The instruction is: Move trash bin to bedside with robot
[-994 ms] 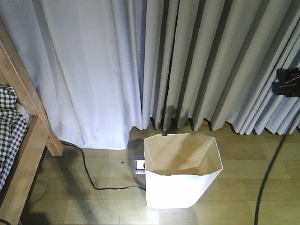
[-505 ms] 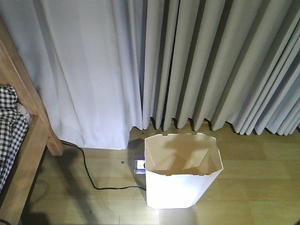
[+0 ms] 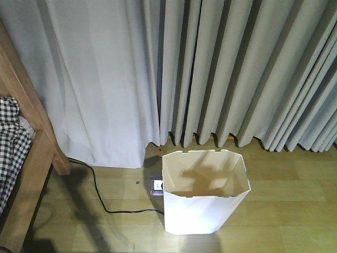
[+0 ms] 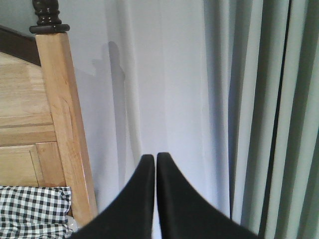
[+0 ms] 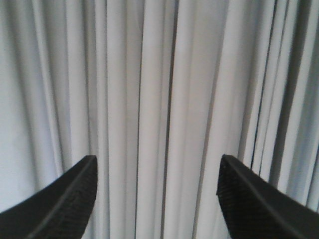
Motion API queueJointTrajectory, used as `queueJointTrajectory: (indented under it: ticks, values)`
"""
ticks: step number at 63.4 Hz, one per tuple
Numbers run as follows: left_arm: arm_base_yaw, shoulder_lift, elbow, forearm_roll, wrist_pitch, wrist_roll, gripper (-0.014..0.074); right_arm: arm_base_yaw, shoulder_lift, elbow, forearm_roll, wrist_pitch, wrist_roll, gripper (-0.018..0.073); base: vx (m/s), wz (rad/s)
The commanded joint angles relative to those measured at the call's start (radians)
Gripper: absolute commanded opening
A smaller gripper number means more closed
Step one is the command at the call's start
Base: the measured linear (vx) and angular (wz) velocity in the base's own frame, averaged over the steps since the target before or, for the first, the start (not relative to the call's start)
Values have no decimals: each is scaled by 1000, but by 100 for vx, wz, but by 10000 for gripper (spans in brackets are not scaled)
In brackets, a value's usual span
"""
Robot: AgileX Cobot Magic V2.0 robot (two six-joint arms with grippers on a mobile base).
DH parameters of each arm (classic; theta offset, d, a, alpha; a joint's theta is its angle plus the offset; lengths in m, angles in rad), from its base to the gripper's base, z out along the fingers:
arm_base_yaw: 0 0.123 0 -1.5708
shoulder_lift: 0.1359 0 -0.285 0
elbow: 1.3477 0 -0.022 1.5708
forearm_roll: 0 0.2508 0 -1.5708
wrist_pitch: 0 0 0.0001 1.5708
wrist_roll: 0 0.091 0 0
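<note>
The white trash bin (image 3: 202, 208) stands upright on the wooden floor in front of the curtains, cream inside and empty, with an arm's shadow across its inner wall. The bed's light-brown wooden frame (image 3: 29, 132) and checkered bedding (image 3: 10, 142) are at the left edge, well apart from the bin. No arm shows in the front view. In the left wrist view my left gripper (image 4: 155, 158) is shut and empty, pointing at the curtain beside the bedpost (image 4: 62, 124). In the right wrist view my right gripper (image 5: 157, 167) is open wide, facing only curtain.
Grey-white curtains (image 3: 210, 74) hang across the whole back. A black cable (image 3: 102, 203) runs over the floor from the bed leg to a small floor socket (image 3: 156, 185) just left of the bin. Bare wooden floor (image 3: 295, 211) lies right of the bin.
The right gripper and its trailing cable, seen at the right edge of the front view a second ago, have left that view. The shadow inside the bin has shifted. The bin has not moved.
</note>
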Motion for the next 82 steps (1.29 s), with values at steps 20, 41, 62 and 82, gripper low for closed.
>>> queueJointTrajectory:
  ticks: [20, 41, 62, 82]
  values:
    - [-6, -14, 12, -9, -74, -14, -6, -1, 7, -28, -3, -24, -29, -13, 0, 0]
    - [-6, -14, 12, -9, -74, -14, -6, -1, 7, -28, -3, -24, -29, -8, 0, 0]
    - [-6, -14, 12, -9, -74, -14, -6, -1, 7, 15, -376, -48, 291, -8, 0, 0]
    - [-6, -14, 12, -9, -74, -14, -6, -2, -43, 225, -788, -240, 767, -8, 0, 0]
